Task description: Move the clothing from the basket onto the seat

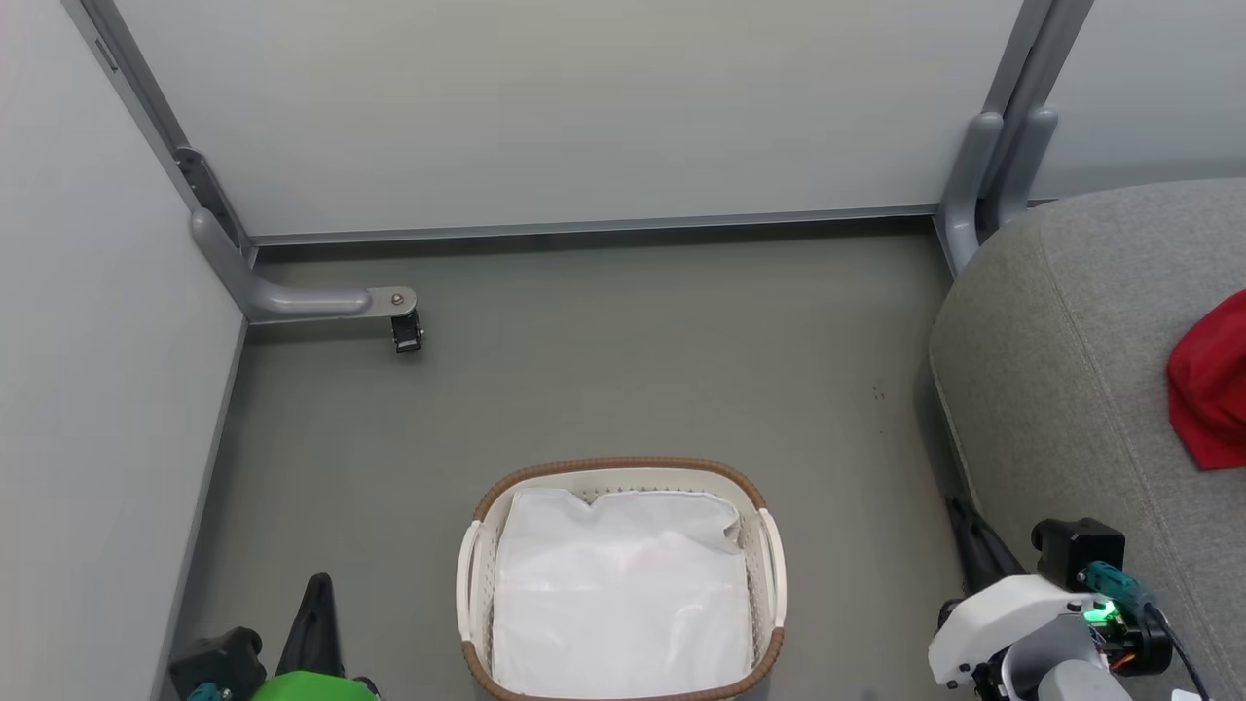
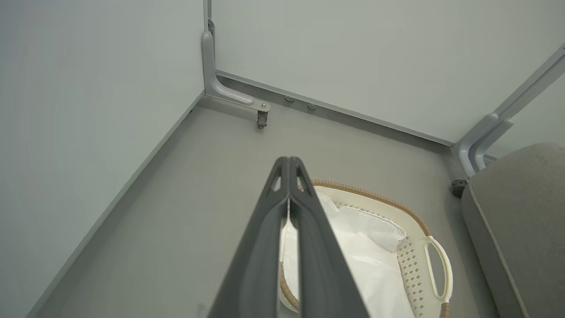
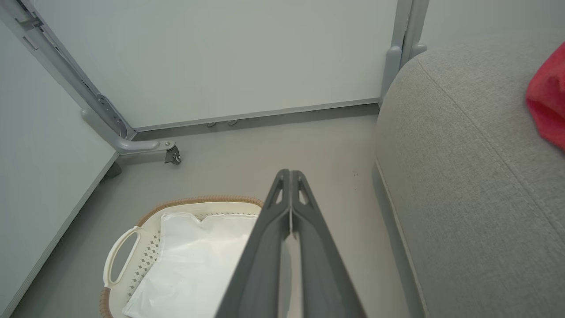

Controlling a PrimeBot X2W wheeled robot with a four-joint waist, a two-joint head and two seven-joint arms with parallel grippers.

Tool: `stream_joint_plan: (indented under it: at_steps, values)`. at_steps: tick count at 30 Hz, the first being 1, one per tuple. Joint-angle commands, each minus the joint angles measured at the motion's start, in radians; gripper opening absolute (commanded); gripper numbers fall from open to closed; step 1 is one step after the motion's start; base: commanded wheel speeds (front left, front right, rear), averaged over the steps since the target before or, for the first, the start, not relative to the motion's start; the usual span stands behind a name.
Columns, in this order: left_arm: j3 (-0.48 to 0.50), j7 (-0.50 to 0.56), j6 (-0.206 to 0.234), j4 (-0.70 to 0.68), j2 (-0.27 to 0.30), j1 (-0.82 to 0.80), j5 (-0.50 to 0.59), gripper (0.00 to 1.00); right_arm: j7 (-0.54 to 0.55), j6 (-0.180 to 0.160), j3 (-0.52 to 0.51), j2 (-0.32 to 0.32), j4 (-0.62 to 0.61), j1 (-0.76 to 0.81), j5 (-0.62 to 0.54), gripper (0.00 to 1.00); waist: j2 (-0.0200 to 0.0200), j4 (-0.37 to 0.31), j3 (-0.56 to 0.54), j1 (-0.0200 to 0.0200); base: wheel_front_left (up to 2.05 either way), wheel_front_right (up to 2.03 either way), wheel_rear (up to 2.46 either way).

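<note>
Dark tapered fingers; white wrist housing; green light

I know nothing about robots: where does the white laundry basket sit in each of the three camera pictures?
Head view: basket at bottom centre, on the floor.
Left wrist view: basket at lower right.
Right wrist view: basket at lower left.
Shared landmark: the small caster wheel under the grey wall bracket, beyond the basket.
</note>
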Motion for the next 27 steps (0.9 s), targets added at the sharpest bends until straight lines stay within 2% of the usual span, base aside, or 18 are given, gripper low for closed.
stream_joint_plan:
  at_steps: [1,27]
  values:
    - [0.008,0.010,-0.004,-0.022,0.003,-0.021,-0.046,0.00,0.012,0.000,-0.007,-0.004,-0.026,-0.013,0.054,0.00,0.0000,-0.001,0.000,0.0001,0.00,0.00,0.00]
    - [0.047,0.114,-0.020,-0.081,0.005,-0.056,-0.445,0.00,0.113,0.000,-0.043,-0.007,-0.105,0.004,0.495,0.00,0.0000,-0.017,-0.006,0.0001,0.00,0.00,0.00]
